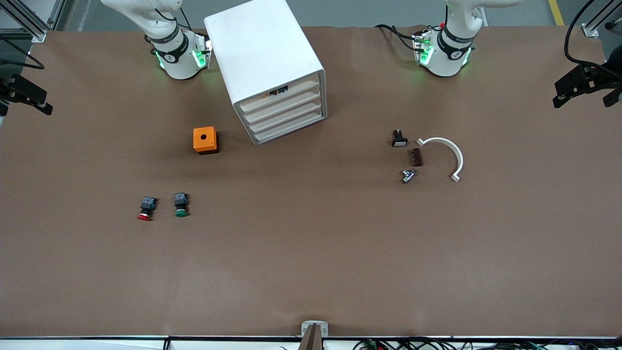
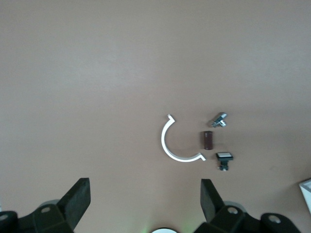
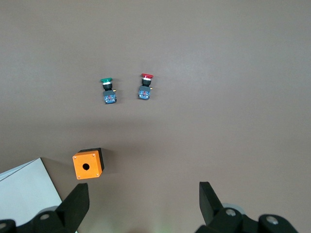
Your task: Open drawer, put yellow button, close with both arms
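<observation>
White cabinet [image 1: 265, 53] with rounded corners, standing on the brown table [image 1: 311, 272] between the two arm bases and turned at an angle. Its front carries four shallow cream-white drawers stacked one above another. The drawer [image 1: 279, 97] of the task, the uppermost, sits pushed in, with a small dark item with orange and blue parts showing at its upper edge; what that item is cannot be told. No yellow cap shows anywhere on the table.

Orange box [image 1: 205, 140] with a round hole in its top face, on the table just beside the cabinet toward the right arm's end. Nearer to the front camera than this box lie the red-capped button [image 1: 146, 208] and the green-capped button [image 1: 181, 204], side by side and apart, each with a black-and-blue body.

Toward the left arm's end lie four small parts close together: a white curved half-ring [image 1: 444, 155], a dark brown block [image 1: 416, 157], a small metal piece [image 1: 408, 175] and a black switch with a white face [image 1: 399, 138].

Left gripper [image 2: 144, 194], high over the half-ring group, jaws spread wide and holding nothing. Right gripper [image 3: 143, 196], high over the bare table beside the orange box, jaws likewise spread and empty. Both arms wait, their grippers and green-lit bases showing in the front view
</observation>
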